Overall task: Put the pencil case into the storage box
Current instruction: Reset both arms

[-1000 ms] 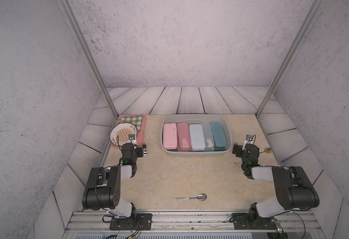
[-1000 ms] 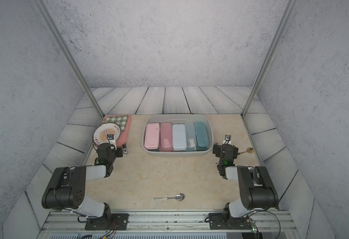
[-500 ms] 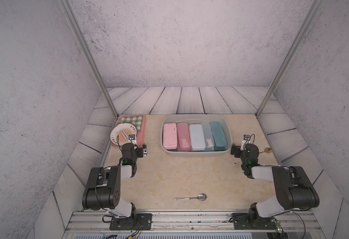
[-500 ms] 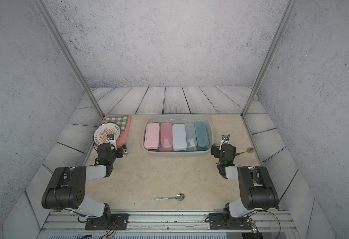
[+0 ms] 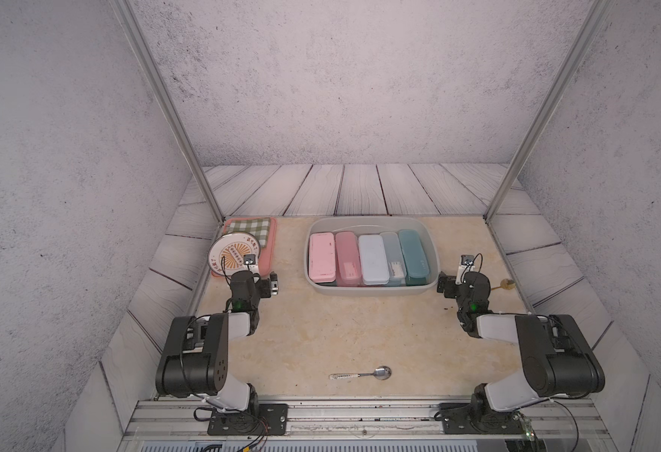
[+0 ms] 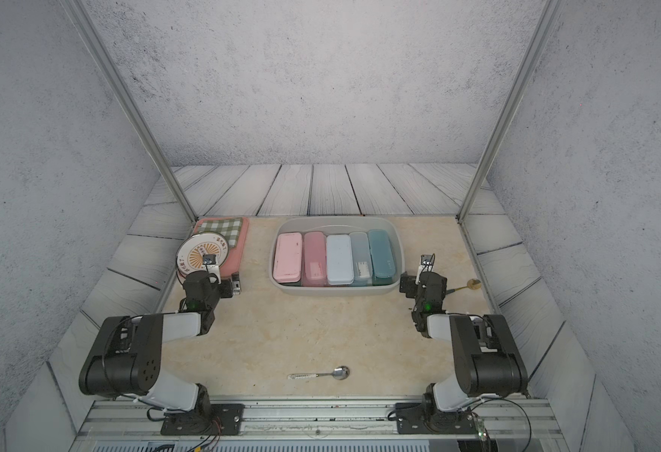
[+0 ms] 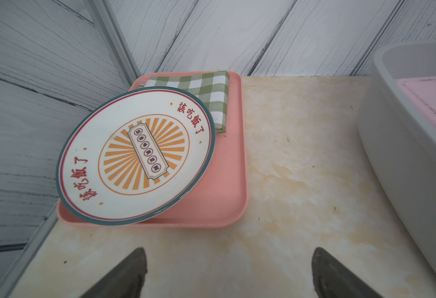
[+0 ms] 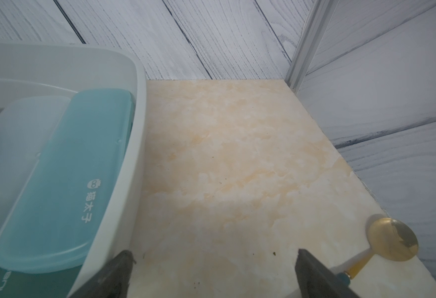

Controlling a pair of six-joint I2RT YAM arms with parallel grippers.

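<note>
The light grey storage box (image 5: 372,291) (image 6: 336,291) sits at the back middle of the table. Several pencil cases lie side by side in it, from a pink one (image 5: 322,256) to a teal one (image 5: 413,252). No pencil case lies outside it. My left gripper (image 5: 262,280) (image 7: 228,258) hovers above the table left of the box, open and empty. Right of the box, my right gripper (image 5: 454,280) (image 8: 213,258) is also open and empty, one finger close to the box wall (image 8: 124,167) beside the teal pencil case (image 8: 64,185).
A pink tray (image 5: 268,254) (image 7: 227,193) at the back left holds a green checked cloth (image 7: 206,90) and a patterned plate (image 7: 134,154). A silver spoon (image 5: 362,375) lies near the front edge. A gold spoon (image 5: 505,285) (image 8: 392,242) lies by the right wall.
My right gripper has shifted slightly left toward the box. The left arm and the pencil cases have not moved.
</note>
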